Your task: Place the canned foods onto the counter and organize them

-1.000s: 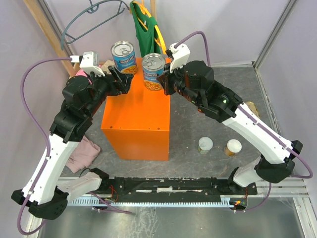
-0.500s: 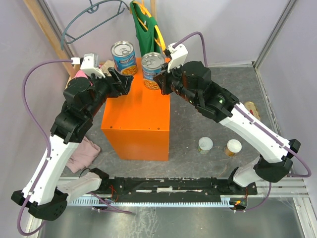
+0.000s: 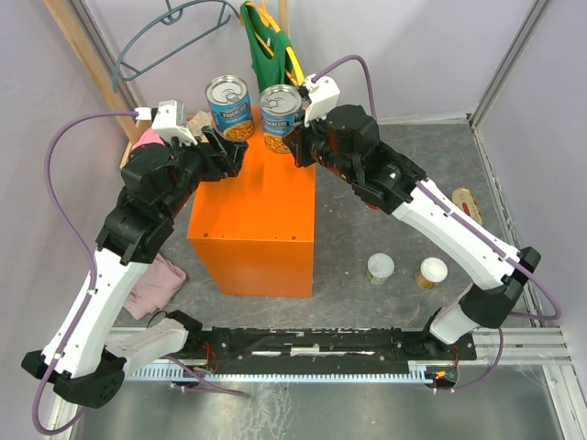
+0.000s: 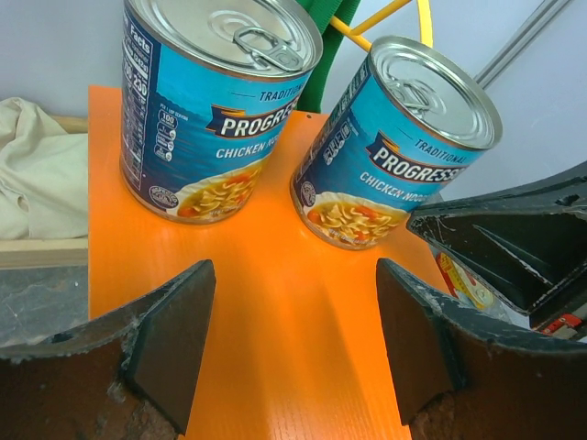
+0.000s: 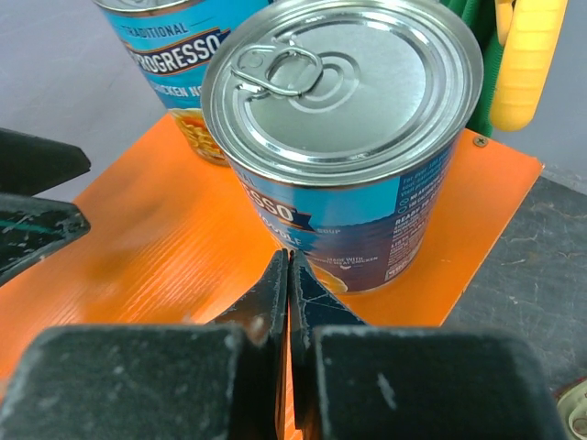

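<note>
Two Progresso chicken noodle cans, blue-labelled with silver pull-tab tops: left-hand can [image 3: 229,107] and right-hand can [image 3: 282,117] stand side by side, not touching, at the far end of the orange counter [image 3: 252,229]. Left gripper [image 4: 293,275]: jaws spread, empty, above the counter just short of both cans. Right gripper [image 5: 287,266]: fingers pinched together on nothing, tips against the right-hand can's lower side; two small white-lidded cans [image 3: 381,268] sit on the grey table [image 3: 367,220] right of the counter.

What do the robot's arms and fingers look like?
Both arms have chunky black joints and white lower segments. A purple cable loops along each, up to a white camera box at the wrist. The fingers are black, wedge-shaped, with scuffed grey edges.
</note>
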Robot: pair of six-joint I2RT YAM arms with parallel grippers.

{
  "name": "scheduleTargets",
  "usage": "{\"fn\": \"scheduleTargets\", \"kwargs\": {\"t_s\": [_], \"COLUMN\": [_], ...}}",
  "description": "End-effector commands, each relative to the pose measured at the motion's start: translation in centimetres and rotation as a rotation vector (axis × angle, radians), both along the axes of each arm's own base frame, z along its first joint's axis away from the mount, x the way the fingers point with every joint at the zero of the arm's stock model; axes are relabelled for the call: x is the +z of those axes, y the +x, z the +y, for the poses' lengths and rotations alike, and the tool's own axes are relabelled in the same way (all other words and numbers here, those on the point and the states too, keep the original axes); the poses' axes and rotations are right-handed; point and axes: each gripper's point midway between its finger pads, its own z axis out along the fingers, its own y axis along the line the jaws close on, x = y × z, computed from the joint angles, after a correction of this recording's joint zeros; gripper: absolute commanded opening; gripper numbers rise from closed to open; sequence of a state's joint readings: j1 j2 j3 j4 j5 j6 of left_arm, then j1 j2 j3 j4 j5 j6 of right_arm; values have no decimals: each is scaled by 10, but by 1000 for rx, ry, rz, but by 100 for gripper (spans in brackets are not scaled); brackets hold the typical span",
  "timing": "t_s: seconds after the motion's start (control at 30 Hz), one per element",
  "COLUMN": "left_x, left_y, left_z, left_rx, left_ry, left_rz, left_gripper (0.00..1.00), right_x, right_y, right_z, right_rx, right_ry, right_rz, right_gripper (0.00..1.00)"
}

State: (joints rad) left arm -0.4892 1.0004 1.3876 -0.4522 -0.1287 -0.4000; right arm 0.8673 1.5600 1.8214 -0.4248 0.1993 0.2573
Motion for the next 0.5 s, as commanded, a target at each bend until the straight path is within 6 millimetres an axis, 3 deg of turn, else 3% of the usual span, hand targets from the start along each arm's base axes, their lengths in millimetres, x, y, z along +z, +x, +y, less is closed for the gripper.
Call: {"fn": "scheduleTargets", "kwargs": {"t_s": [0.0,0.47], "left_x": [16,14], "left_y": [0,0], "left_z": [-3,-2], "left_rx": [-6,-3], "left_ry": [-57,-57], "left_rz": [-45,-44], "left_gripper": [77,76], "right_x": [29,23], "right_y": [14,28], "right_z": [-3,1], "right_rx": [-20,-31], "right_ry": [67,64], "right_rz": [-61,-46], "right_gripper": [1,1]}}
